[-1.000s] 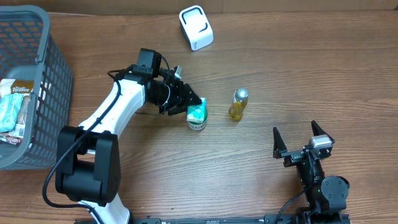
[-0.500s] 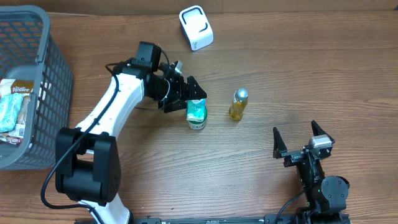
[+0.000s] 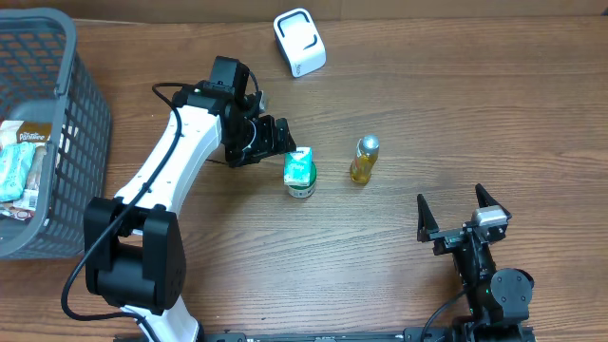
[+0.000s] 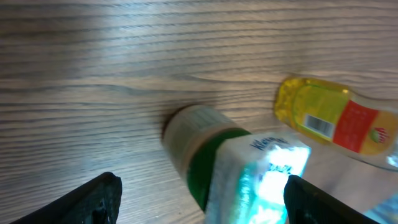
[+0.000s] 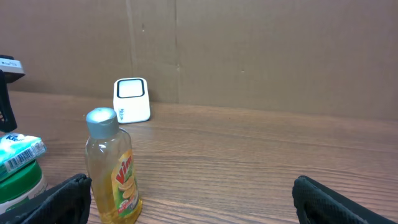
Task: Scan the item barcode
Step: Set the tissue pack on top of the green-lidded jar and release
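Your left pincer [image 3: 278, 142] stands wide open, holding nothing. Just past its fingertips, clear of them, the green-and-white tub [image 3: 299, 174] stands upright, long axis vertical, top facing up. Beyond it stands the yellow bottle [image 3: 363, 159]. Farther off, your right pincer [image 3: 463, 215] gapes empty.

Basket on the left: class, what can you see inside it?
Inside the basket lie several wrapped packets. Whatever sits beneath them or past the picture's edge is hidden.
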Tool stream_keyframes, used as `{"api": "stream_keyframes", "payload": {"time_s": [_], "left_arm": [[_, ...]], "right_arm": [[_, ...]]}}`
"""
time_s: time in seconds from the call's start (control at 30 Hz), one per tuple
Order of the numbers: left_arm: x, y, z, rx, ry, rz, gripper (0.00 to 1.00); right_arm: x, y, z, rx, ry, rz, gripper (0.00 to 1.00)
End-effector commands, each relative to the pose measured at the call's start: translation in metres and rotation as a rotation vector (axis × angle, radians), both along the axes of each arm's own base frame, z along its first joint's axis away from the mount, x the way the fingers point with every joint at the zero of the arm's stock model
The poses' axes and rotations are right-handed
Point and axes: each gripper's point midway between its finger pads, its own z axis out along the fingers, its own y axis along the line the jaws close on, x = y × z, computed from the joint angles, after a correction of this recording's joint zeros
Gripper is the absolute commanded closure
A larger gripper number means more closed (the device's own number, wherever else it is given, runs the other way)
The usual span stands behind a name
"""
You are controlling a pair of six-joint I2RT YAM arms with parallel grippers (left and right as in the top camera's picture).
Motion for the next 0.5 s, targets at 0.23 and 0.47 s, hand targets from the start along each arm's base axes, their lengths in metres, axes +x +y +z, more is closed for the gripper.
{"api": "stream_keyframes", "payload": {"time_s": [0.23, 0.47], "left_arm": [[0.014, 0.013, -0.004, 0.107, -0.058, -0.003, 0.14], [0.015, 0.017, -0.005, 0.13, -0.063, 0.003, 0.21]], "right_arm": [[0.0, -0.001, -0.003, 0.003, 0.0, -0.004, 0.0], [0.0, -0.001, -0.003, 0.003, 0.0, -0.004, 0.0]]}}
